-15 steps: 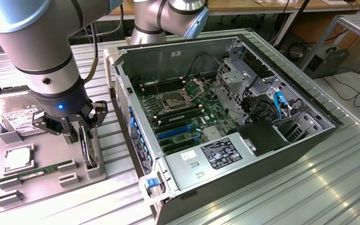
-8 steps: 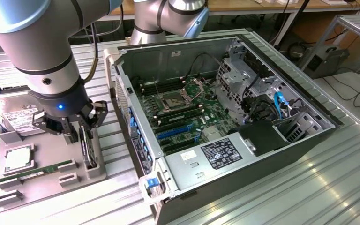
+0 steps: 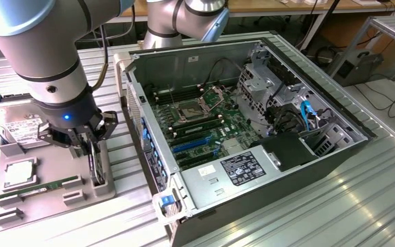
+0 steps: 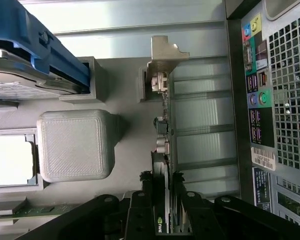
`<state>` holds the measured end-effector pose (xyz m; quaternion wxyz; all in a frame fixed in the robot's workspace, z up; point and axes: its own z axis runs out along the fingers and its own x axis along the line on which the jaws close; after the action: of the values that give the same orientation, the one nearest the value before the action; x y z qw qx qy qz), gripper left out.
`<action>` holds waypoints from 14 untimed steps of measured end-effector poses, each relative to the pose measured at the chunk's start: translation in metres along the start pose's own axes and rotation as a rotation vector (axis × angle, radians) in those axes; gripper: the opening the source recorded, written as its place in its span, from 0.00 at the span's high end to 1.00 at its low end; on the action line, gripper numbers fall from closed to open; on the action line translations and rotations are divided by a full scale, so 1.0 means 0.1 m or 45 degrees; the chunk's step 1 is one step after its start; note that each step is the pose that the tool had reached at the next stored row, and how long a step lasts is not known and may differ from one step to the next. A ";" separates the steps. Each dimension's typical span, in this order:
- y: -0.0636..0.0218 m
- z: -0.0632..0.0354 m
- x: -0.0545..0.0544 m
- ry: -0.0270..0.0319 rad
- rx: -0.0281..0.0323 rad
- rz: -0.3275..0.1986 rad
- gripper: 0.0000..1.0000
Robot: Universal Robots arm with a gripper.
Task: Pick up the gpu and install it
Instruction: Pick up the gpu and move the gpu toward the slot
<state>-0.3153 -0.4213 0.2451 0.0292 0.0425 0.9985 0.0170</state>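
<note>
The gpu (image 3: 99,165) stands on edge in a slot of the grey parts holder (image 3: 47,203) at the exterior view's left, beside the open computer case (image 3: 252,128). My gripper (image 3: 92,149) has come straight down over it, one finger on each side of the card's upper edge. In the wrist view the gpu (image 4: 161,220) runs edge-on between my black fingers (image 4: 142,197), which press against both faces, and its silvery bracket (image 4: 165,55) is at the far end. My gripper (image 4: 162,179) is shut on the card, which still sits in its slot.
The holder also carries a hard drive (image 3: 16,126), a processor (image 3: 19,172) and a green memory stick (image 3: 39,188). The case lies open with its motherboard and blue card slots (image 3: 191,145) facing up. Its rear port panel (image 4: 262,100) stands close beside the holder.
</note>
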 end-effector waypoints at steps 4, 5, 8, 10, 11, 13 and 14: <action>0.000 0.001 0.00 0.0025 -0.0044 -0.074 0.74; 0.000 0.001 0.00 0.0035 -0.0058 -0.099 0.74; 0.000 0.000 0.00 0.0041 -0.0066 -0.115 0.74; -0.001 0.000 0.00 0.0042 -0.0066 -0.115 0.74; -0.002 -0.005 0.00 0.0041 -0.0067 -0.115 0.74; -0.002 -0.036 0.00 0.0042 -0.0067 -0.115 0.74; -0.002 -0.057 0.00 0.0041 -0.0067 -0.115 0.74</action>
<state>-0.3152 -0.4218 0.2508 0.0284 -0.0028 0.9994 0.0183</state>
